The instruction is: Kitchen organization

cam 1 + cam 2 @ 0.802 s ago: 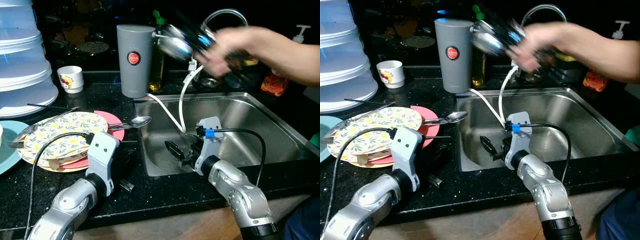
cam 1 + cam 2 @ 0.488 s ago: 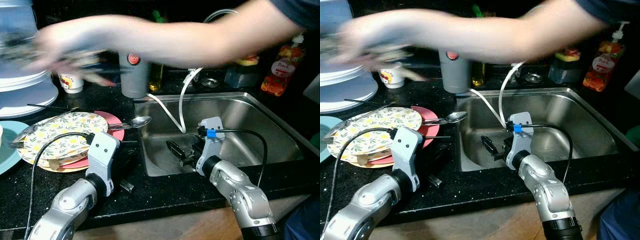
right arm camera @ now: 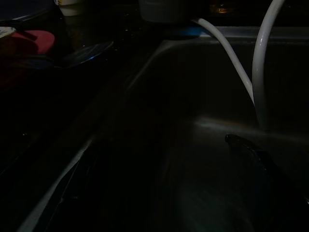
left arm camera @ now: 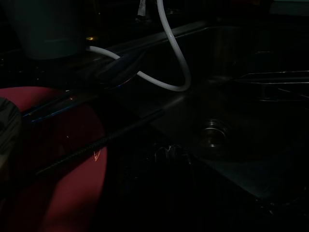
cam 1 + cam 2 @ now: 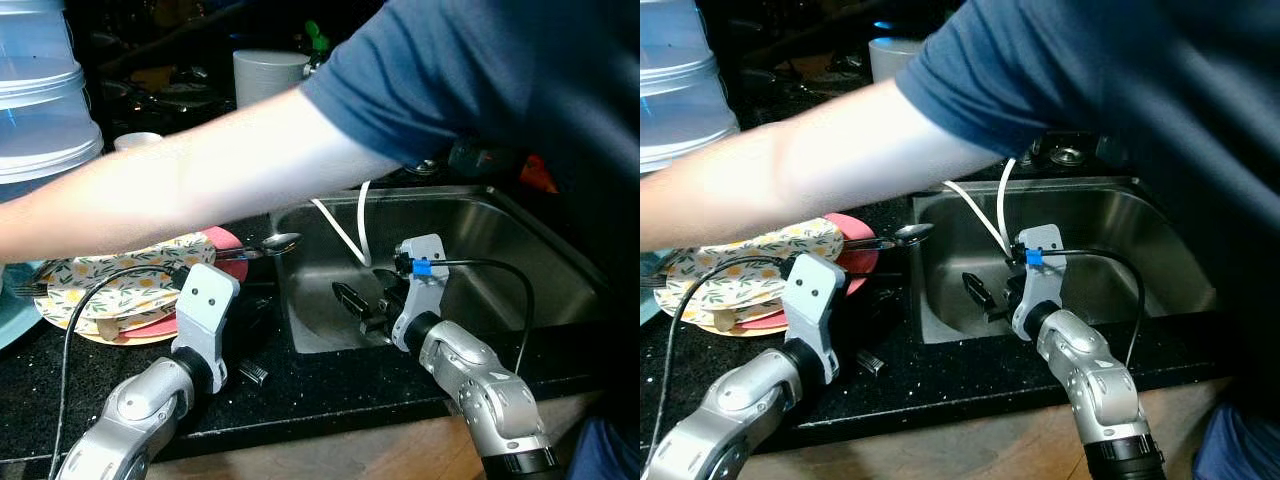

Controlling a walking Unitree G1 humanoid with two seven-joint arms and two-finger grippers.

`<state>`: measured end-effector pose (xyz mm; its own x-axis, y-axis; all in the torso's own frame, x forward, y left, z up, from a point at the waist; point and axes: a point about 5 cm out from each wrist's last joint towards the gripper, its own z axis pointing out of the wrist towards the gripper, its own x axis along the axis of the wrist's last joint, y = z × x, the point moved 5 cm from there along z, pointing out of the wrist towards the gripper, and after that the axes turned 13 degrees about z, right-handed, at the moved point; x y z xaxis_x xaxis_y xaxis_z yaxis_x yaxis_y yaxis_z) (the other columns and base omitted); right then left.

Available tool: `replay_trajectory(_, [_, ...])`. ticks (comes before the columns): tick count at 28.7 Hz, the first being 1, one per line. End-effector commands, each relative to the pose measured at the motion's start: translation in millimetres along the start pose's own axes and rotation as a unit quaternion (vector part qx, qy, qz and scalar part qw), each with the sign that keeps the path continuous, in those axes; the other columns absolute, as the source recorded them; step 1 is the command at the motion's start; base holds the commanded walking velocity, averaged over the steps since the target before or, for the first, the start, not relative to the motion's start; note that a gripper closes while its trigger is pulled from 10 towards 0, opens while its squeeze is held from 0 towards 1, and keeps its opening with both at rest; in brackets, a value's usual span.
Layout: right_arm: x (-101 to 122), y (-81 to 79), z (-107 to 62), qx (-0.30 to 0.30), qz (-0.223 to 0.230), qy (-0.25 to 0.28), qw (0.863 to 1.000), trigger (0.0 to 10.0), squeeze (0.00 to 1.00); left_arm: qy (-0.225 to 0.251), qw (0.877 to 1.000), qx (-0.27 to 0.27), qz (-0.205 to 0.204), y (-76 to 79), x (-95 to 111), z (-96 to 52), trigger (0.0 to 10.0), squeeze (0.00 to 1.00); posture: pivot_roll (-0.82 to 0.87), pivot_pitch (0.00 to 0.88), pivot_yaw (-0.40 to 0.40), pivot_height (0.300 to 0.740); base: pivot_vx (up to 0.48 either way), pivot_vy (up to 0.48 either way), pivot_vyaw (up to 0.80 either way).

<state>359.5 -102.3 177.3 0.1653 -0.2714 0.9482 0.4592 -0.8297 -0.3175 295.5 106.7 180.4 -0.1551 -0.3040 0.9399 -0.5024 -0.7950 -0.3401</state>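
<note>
Over steel sink (image 5: 520, 240): right pincer (image 5: 352, 305), grip unclear | left pincer (image 5: 250, 345) on black table (image 5: 320, 385), grip unclear | person's bare arm (image 5: 200, 180) across floral plate (image 5: 120, 285)

A black speckled countertop (image 5: 330, 385) spans the lower frame, holding a steel sink (image 5: 520, 240) at centre right, stacked plates (image 5: 120, 290) with a spoon (image 5: 268, 244) at left

Both silver arms sit low and bent at the elbow. Right gripper (image 5: 352, 306) points forward-left, fingers slightly apart; left gripper (image 5: 250, 340) is hard to make out against the black countertop.
</note>
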Motion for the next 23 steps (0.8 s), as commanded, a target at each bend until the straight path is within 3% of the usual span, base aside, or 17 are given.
replay_trajectory(1, [-12.7, 2.9, -2.4, -0.005, 0.000, -0.023, 1.000, 10.0, 0.00, -0.027, 1.000, -0.009, -0.003, 5.3, -12.7, -0.8, 10.0, 0.00, 0.05, 0.024, -0.036, 0.740, 0.000, 0.000, 0.00])
replay_trajectory(23, [-8.9, 8.4, -0.8, -0.005, -0.009, -0.026, 1.000, 10.0, 0.00, -0.023, 1.000, -0.004, 0.002, 2.2, -10.4, 2.0, 10.0, 0.00, 0.05, 0.036, -0.049, 0.740, 0.000, 0.000, 0.00])
